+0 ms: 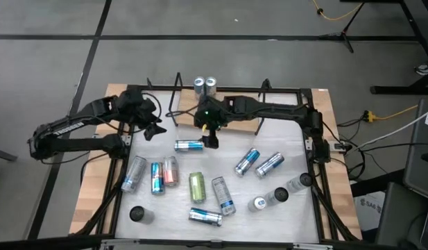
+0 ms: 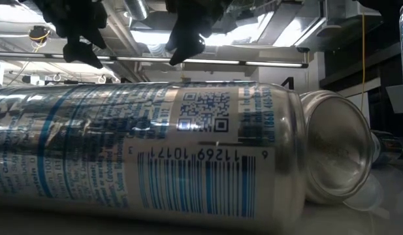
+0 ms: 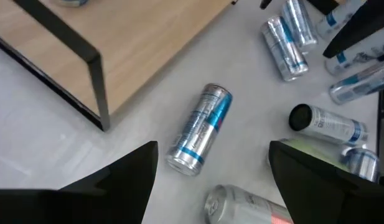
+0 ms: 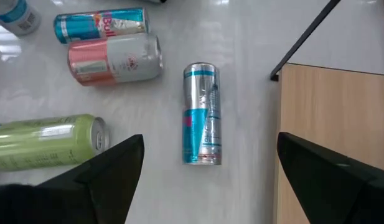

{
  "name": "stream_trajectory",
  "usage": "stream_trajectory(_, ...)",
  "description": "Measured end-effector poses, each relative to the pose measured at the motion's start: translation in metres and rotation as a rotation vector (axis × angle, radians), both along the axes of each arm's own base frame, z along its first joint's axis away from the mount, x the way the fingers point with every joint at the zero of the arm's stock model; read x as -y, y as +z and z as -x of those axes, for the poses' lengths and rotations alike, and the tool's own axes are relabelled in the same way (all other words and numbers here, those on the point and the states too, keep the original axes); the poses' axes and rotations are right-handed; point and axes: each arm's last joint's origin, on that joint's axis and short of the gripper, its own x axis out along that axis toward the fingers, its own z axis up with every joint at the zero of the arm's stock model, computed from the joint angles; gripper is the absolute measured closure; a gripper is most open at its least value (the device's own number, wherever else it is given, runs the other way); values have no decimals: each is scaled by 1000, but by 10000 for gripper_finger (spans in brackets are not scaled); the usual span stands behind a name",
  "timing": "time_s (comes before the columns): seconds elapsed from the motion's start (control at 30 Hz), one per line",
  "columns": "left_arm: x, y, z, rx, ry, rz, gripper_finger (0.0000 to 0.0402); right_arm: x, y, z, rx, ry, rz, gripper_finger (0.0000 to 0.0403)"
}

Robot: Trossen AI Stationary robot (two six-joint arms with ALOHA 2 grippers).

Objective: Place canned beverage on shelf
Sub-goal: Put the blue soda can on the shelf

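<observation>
Blue-silver can (image 4: pixel 202 114) between spread right hand (image 4: pixel 204 180) fingers.

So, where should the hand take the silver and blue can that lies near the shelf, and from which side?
Grip the silver and blue can across its round middle, coming down from above: it lies flat on the table, with clear space on both long sides. The open right hand is above it.

Silver-blue can (image 1: pixel 189 145) lying flat, near shelf (image 1: pixel 220 104)

Bright ceiling lights (image 2: pixel 273 26) flare in the low view; table (image 4: pixel 241 37) glares softly
</observation>
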Motion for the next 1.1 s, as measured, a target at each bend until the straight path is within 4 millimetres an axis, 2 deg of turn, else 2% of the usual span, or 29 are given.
stream_trajectory(0.2, 5, -2, -14, 19, -61, -30, 114, -16, 0, -1, -2, 13, 31, 45)
stream_trajectory(0.53, 7, -4, -51, 72, -208, -213, 117, -34, 21, 10, 36, -30, -30, 45)
stream_trajectory(0.83, 0, -27, -73, -71, -278, -290, 117, -40, 62, 37, 120, -68, -10, 45)
stream_trajectory(1.1, -7, -49, -99, -124, -317, -297, 117, -37, 95, 78, 114, -30, 47, 45)
